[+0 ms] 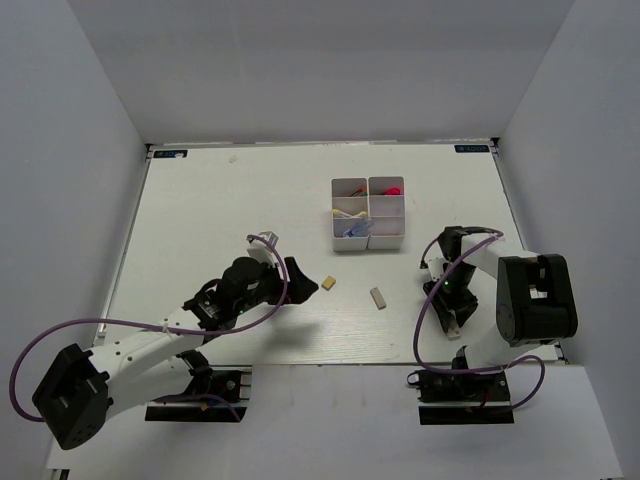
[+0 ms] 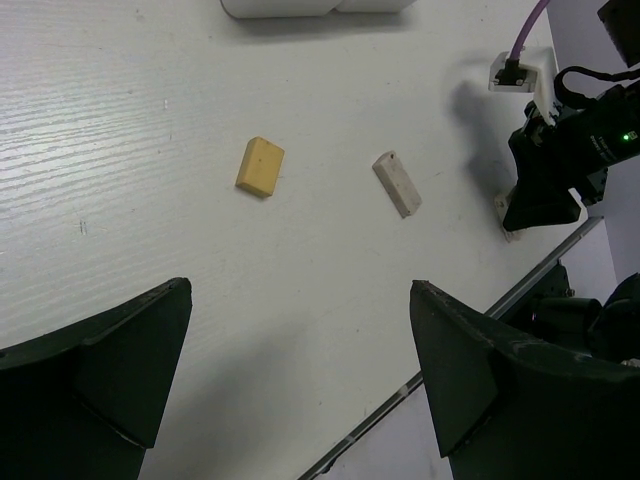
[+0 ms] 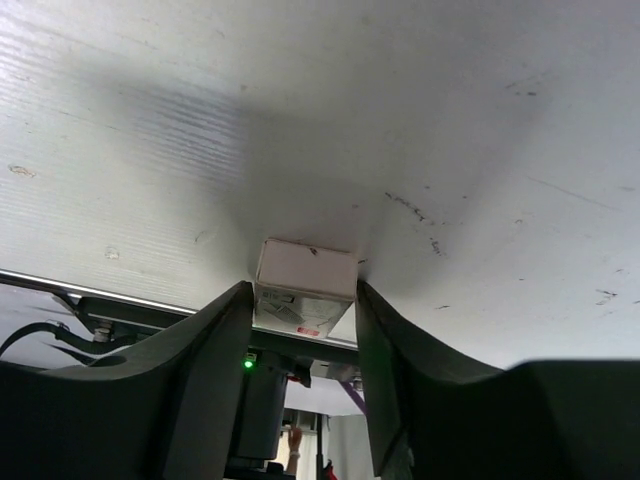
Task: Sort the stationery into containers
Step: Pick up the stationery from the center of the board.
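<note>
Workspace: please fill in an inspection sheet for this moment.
Surface: white table, faint scuffs.
Job's things: tray holds sorted items; tan eraser and grey eraser lie loose; white block at the near edge.
Clutter: nothing seen.
Grippers: left pincer open and empty, short of the erasers; right pincer straddles the white block, grip unclear.
Cables: purple cables loop at each arm.
Surroundings: white walls.
</note>
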`<state>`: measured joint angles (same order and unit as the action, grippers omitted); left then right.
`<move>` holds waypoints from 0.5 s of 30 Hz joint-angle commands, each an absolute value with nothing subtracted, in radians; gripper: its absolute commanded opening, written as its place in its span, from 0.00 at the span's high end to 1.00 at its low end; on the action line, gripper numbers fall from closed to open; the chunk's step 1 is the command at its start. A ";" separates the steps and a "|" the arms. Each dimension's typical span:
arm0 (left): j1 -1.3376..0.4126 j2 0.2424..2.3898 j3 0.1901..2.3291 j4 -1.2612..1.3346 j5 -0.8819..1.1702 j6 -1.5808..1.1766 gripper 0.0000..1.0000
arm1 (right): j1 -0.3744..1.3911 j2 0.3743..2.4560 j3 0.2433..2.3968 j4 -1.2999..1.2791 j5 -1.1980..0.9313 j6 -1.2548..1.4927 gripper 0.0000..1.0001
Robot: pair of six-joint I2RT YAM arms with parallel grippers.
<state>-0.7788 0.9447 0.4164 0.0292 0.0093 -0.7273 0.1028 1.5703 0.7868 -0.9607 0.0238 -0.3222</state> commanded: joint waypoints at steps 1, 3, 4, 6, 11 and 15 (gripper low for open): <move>-0.776 0.933 0.451 0.015 -0.008 -0.732 0.00 | 0.112 1.571 0.788 -0.957 0.014 -0.319 0.51; -0.776 0.924 0.451 0.015 -0.008 -0.732 0.00 | 0.115 1.578 0.798 -0.956 0.011 -0.328 0.59; -0.776 0.923 0.451 0.015 -0.008 -0.732 0.00 | 0.118 1.580 0.798 -0.956 -0.026 -0.330 0.59; -0.776 0.923 0.451 0.015 -0.008 -0.732 0.00 | 0.120 1.591 0.814 -0.947 -0.035 -0.331 0.63; -0.776 0.933 0.471 -0.005 -0.008 -0.732 0.00 | 0.138 1.643 0.848 -0.923 -0.031 -0.322 0.52; -0.776 0.943 0.492 -0.014 -0.008 -0.732 0.00 | 0.150 1.658 0.873 -0.922 -0.020 -0.313 0.45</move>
